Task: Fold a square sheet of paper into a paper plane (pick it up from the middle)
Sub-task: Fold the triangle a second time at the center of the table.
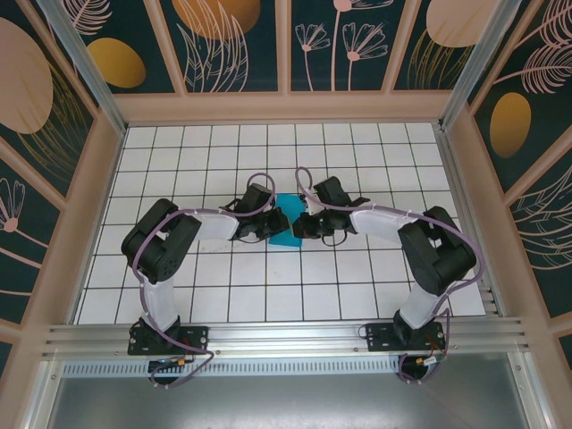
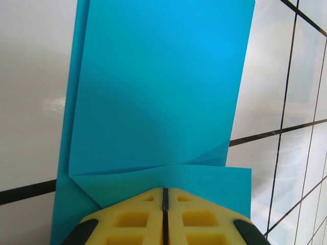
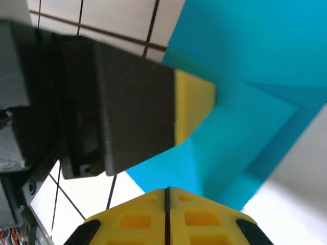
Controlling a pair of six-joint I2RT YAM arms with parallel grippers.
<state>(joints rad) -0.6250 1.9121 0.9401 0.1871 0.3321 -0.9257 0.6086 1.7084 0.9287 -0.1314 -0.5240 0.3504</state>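
The square sheet of paper (image 1: 288,225) is teal-blue and partly folded, lying flat on the white grid table between both grippers. In the left wrist view the paper (image 2: 158,87) shows folded layers and a flap across its near edge. My left gripper (image 2: 164,190) is shut, and its yellow tips rest on that flap. In the right wrist view my right gripper (image 3: 167,190) is slightly open at the near corner of the paper (image 3: 250,66). The left gripper (image 3: 196,102) presses its yellow tip on the sheet there. From above, the left gripper (image 1: 271,223) and right gripper (image 1: 306,223) almost touch over the sheet.
The white tiled table (image 1: 357,152) is fenced by wooden walls (image 1: 286,105) at the back and both sides. An aluminium rail (image 1: 286,335) runs along the near edge by the arm bases. Both arms reach inward from left and right.
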